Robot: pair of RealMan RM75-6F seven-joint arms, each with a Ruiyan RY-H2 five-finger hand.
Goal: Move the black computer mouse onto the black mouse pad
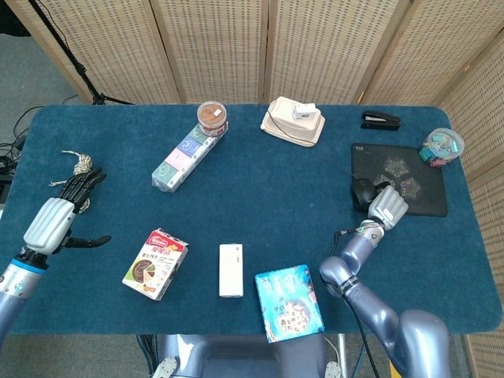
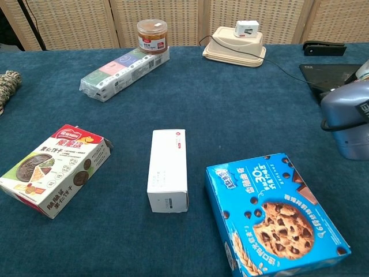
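The black mouse pad [image 1: 405,177] lies at the right of the table; the chest view shows its corner [image 2: 326,74]. At the pad's near-left edge sits the black computer mouse [image 1: 363,190]. My right hand [image 1: 387,206] is against the mouse's right side, fingers curled around it, and seems to grip it. Only that arm's grey forearm [image 2: 346,118] shows in the chest view, where the mouse is hidden. My left hand [image 1: 55,220] hovers at the table's left edge, fingers apart and holding nothing.
A blue cookie box [image 1: 289,302], a white box [image 1: 231,269] and a red snack box [image 1: 155,264] lie along the front. Tissue pack [image 1: 187,153], jar [image 1: 212,116], takeaway container [image 1: 293,124], stapler [image 1: 380,120] and clear cup [image 1: 441,146] are at the back. A rope [image 1: 79,161] lies left.
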